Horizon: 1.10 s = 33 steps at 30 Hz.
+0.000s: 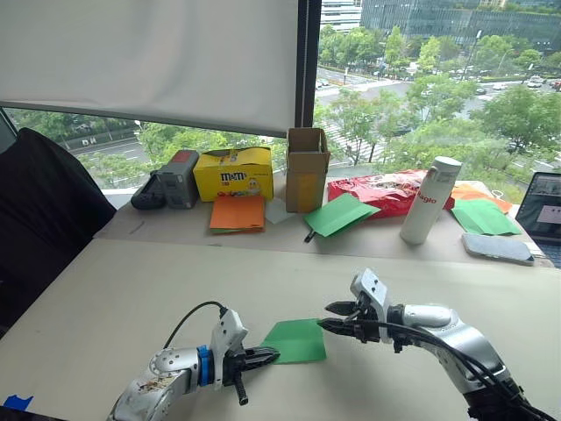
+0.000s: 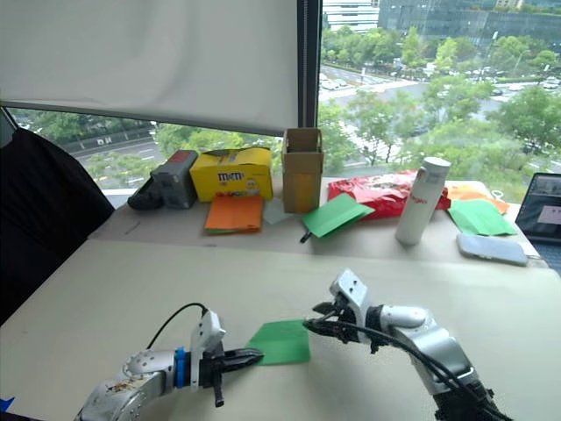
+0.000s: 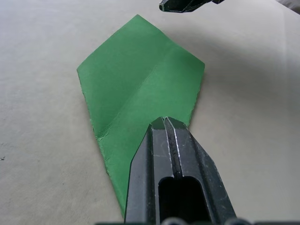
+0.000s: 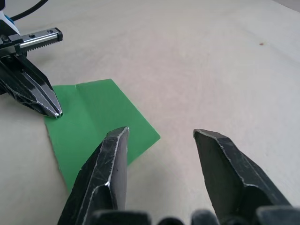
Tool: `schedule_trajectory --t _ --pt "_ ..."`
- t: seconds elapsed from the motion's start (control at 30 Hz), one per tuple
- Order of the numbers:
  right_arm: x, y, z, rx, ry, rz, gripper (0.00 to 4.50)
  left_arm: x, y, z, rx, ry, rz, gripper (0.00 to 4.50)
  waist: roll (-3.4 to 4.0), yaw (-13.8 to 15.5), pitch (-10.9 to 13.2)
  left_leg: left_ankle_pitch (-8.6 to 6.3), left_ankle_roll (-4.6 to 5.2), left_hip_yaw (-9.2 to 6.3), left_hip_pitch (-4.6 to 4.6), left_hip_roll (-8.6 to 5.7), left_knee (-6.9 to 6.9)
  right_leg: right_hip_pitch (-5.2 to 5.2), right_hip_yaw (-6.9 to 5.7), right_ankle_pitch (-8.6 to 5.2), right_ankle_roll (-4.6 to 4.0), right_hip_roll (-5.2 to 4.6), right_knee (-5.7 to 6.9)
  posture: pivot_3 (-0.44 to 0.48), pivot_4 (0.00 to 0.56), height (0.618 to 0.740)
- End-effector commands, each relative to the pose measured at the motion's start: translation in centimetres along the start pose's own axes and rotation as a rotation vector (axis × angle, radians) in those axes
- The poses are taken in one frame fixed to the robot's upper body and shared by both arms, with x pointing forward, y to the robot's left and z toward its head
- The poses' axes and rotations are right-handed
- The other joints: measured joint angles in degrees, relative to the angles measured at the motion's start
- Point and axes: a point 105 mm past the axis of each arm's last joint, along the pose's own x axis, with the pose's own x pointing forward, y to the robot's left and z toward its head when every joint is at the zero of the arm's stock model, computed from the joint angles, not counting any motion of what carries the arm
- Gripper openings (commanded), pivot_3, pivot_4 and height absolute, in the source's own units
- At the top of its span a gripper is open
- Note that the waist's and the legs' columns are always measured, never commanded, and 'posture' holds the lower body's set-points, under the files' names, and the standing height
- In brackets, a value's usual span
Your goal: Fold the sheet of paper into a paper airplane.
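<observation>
Left eye view: thin bright green creased sheet of paper (image 1: 295,340) lying on beige table (image 1: 105,298); left gripper (image 1: 270,354) pressing shut at its 9 o'clock edge; right gripper (image 4: 159,136) hovering wide at 2 o'clock.

Along my table's far edge (image 1: 131,230) stand a yellow candy box (image 1: 233,173), a cardboard box (image 1: 307,169), a white bottle (image 1: 429,201) and orange paper (image 1: 237,212).
</observation>
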Motion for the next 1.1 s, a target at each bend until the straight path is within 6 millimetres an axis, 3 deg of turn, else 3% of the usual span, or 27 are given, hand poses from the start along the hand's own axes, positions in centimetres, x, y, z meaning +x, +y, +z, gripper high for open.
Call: schedule_trajectory --t 0.03,0.3,0.43,0.53,0.7,0.8,0.93,1.1 --pt "0.2 0.5 0.3 0.081 -0.003 0.107 2.55 -0.1 0.4 -3.3 -0.052 0.122 0.027 0.0 0.03 0.12 -0.02 0.0 0.0 0.0 -0.01 -0.01 0.0 0.0 0.0 0.0 0.0 0.0 -0.01 0.0 0.15 0.656" --pt "1.5 0.9 -0.2 0.149 -0.03 0.215 2.55 0.0 0.6 -3.6 -0.034 0.12 0.029 0.0 0.15 0.07 -0.08 0.0 0.0 -0.01 -0.02 -0.02 0.0 0.01 0.01 0.01 -0.01 -0.14 -0.04 0.0 0.15 0.656" --pt "1.6 1.2 0.1 0.149 -0.052 0.236 2.55 0.1 1.0 -5.1 -0.037 0.133 0.036 0.0 0.26 0.15 -0.14 0.0 0.0 -0.01 -0.01 -0.03 0.0 0.02 0.0 0.01 -0.01 -0.13 -0.04 0.0 0.15 0.656" --pt "1.5 1.5 0.5 0.141 -0.071 0.249 1.78 0.2 1.2 -6.2 -0.037 0.138 0.036 0.0 0.5 0.11 -0.3 0.0 0.0 0.01 0.01 -0.04 0.0 0.04 0.0 0.01 -0.01 -0.15 -0.05 0.0 0.15 0.656" --pt "1.3 1.8 0.6 0.148 -0.093 0.255 0.05 0.3 1.6 -6.7 -0.024 0.137 0.027 0.0 0.75 0.1 -0.51 0.0 0.0 0.03 0.05 -0.05 0.0 0.06 -0.03 0.01 0.0 -0.32 0.01 0.0 0.15 0.656" --pt "1.3 1.8 0.5 0.15 -0.101 0.249 0.02 0.2 1.8 -6.4 0.001 0.135 0.024 0.0 0.79 0.07 -0.57 0.0 0.0 0.04 0.05 -0.05 0.0 0.07 -0.02 0.0 0.01 -0.29 0.01 0.0 0.15 0.656" --pt "1.3 1.5 0.5 0.164 -0.14 0.209 0.02 -0.8 3.5 -4.3 0.013 0.055 0.058 0.0 0.79 -0.01 -0.57 0.0 0.0 0.04 0.05 -0.03 0.0 0.06 0.0 0.0 0.02 -0.01 0.03 0.0 0.15 0.656" --pt "1.4 0.5 1.0 0.204 -0.223 0.103 0.02 -2.3 4.3 0.5 0.068 -0.063 0.04 0.0 0.25 -1.3 -0.15 0.0 0.0 0.02 -0.01 0.13 -0.01 -0.08 0.01 0.0 0.02 0.0 0.17 0.0 0.15 0.656"
